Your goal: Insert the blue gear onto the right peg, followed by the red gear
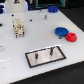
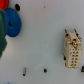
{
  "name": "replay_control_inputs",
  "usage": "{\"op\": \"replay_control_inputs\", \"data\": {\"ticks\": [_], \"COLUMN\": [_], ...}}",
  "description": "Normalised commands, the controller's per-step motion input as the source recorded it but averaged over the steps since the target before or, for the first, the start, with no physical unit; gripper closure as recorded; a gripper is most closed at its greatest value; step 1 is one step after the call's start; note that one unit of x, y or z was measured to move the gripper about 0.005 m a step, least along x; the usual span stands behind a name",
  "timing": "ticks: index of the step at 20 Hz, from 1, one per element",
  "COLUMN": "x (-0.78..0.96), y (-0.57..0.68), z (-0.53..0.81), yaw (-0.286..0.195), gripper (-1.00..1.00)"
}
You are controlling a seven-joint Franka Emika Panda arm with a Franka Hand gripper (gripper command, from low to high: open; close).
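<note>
The blue gear (image 1: 61, 31) lies flat on the white table at the exterior view's right. The smaller red gear (image 1: 71, 36) lies touching it, on its right. Both show at the edge of the wrist view: the blue gear (image 2: 13, 25) and a sliver of the red gear (image 2: 2, 13). The grey plate with a black border (image 1: 56, 56) lies near the front. Its two dark pins stand bare, the right peg (image 1: 51, 50) and the left one (image 1: 38, 53). A gripper finger shows in the wrist view.
A cream blocky part (image 1: 18, 27) stands at the exterior view's left; it also shows in the wrist view (image 2: 72, 50). Small dark bits (image 1: 31, 20) (image 1: 45, 16) lie on the table. A teal-green gripper finger sits at the wrist view's edge.
</note>
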Motion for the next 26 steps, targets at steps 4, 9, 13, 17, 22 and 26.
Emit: {"op": "replay_control_inputs", "data": {"ticks": [4, 9, 13, 17, 22, 26], "x": [-0.43, -0.37, -0.15, -0.11, -0.11, -0.12], "y": [0.69, 0.7, 0.64, 0.51, 0.39, 0.29], "z": [0.02, 0.01, -0.15, -0.34, -0.44, -0.51], "yaw": [0.0, 0.0, 0.0, 0.0, 0.0, 0.0], "gripper": [-1.0, -1.0, -1.0, -1.0, -1.0, -1.0]}}
